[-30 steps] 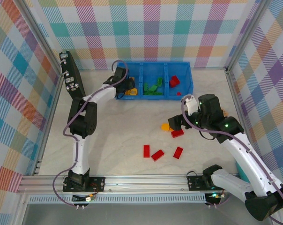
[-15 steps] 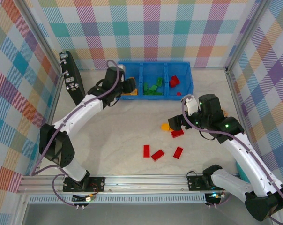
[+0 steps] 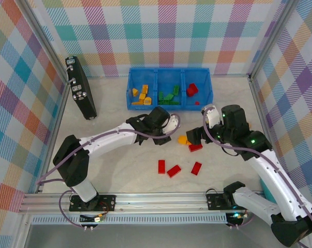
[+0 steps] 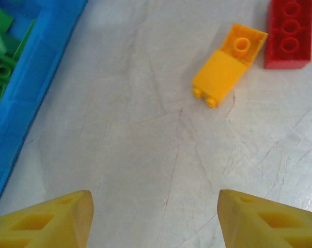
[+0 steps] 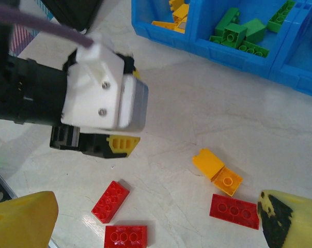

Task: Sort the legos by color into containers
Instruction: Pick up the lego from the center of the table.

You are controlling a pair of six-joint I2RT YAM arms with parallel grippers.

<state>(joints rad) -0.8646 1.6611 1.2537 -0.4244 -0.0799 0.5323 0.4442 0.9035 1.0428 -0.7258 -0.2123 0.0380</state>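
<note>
Left gripper (image 4: 156, 219): fingers spread wide, empty, low over bare table (image 4: 120, 155) near its centre, the orange lego (image 4: 225, 70) lying ahead of it. Right gripper (image 5: 156, 222): also wide, empty, above that brick and the red lego (image 5: 233, 211) just beside it. Three more red legos (image 3: 173, 171) lie toward the near edge. Blue bin (image 3: 169, 70) at the far edge holds orange bricks left, green middle, red right.

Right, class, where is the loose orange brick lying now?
In the top view the orange brick lies on the table right of centre, close beside a red brick and nearer the arms than the blue bin.
</note>
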